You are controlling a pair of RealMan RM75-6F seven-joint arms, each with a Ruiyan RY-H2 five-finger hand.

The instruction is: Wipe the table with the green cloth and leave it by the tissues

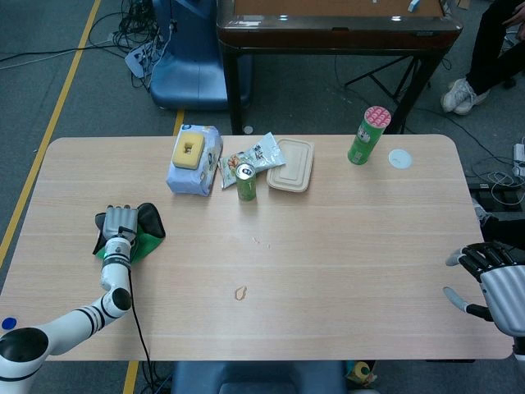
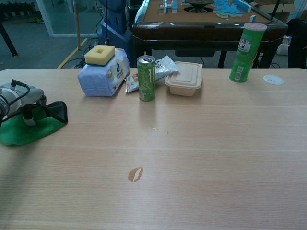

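Worktop (image 1: pixel 328 246): pale wood-grain laminate with rounded corners, standing on grey floor marked with a yellow line (image 1: pixel 49 131). We note a small brown spill (image 2: pixel 135 174) near its middle, our landmark. Behind the worktop stands a dark-framed game table (image 2: pixel 201 24) carrying blue tiles.

Green cloth (image 2: pixel 29 129), dark-edged, lies far left of the spill. Left hand (image 1: pixel 119 223) rests on it, fingers (image 2: pixel 29 115) curled down onto the fabric; we cannot tell whether they grip it. Right hand (image 1: pixel 492 283) hangs at the edge far right of the spill, fingers spread, holding nothing.

Beyond the spill: tissues (image 2: pixel 103 72) in a blue pack topped by a yellow sponge (image 2: pixel 100 54), green drink can (image 2: pixel 146 78), snack packet (image 1: pixel 254 156), beige lidded box (image 2: pixel 184 78), green tube (image 2: pixel 247 51) with pink lid, white disc (image 2: pixel 273 79). Printing on all is too small to read.
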